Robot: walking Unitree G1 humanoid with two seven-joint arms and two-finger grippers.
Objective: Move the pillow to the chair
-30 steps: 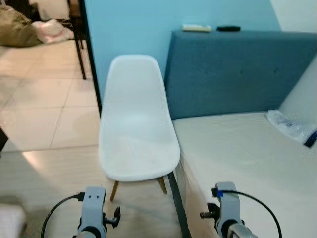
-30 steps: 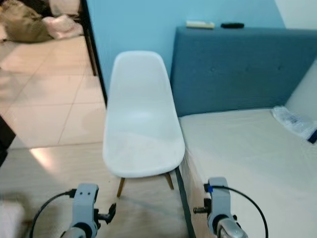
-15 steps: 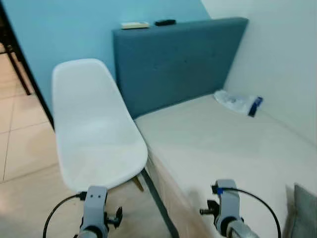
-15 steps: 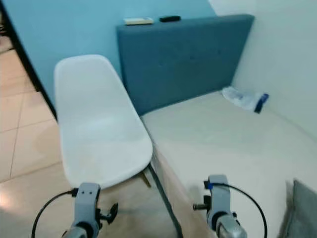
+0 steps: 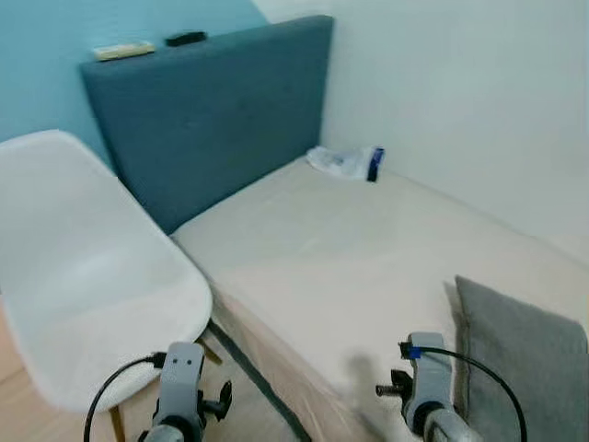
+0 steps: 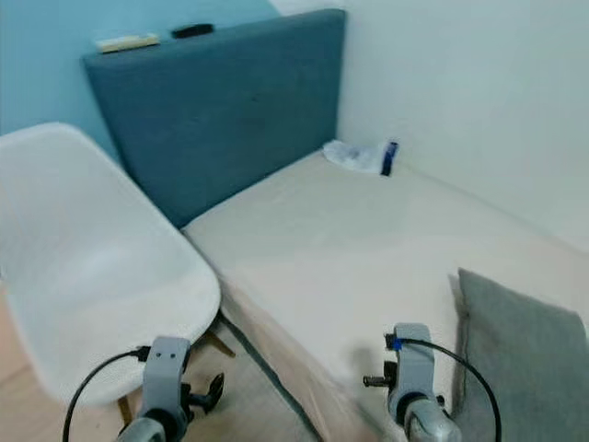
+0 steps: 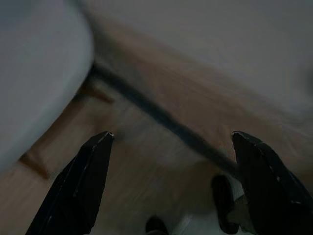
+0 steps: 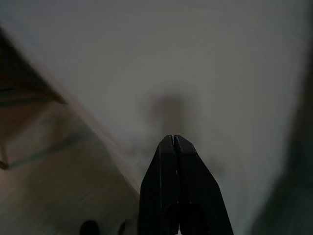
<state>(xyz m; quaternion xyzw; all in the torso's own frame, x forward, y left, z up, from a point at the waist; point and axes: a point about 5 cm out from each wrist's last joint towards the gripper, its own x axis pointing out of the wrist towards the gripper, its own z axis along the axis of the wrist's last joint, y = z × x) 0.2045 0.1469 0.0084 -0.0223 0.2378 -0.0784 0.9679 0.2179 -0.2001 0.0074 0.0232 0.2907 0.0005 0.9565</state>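
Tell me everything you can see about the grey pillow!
The grey pillow looks soft, with a plain cloth cover and straight edges. It lies flat on the cream bed, near the bed's front edge on the robot's right, and the picture's edge cuts part of it off. The bed touches it underneath; whether anything else touches it cannot be told. The right gripper's arm is just beside it.

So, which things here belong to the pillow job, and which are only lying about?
For the job:
- grey pillow, lying on the bed
- white chair beside the bed
- left gripper, open
- right gripper, shut

Lying about:
- plastic packet by the headboard
- two small items on the headboard
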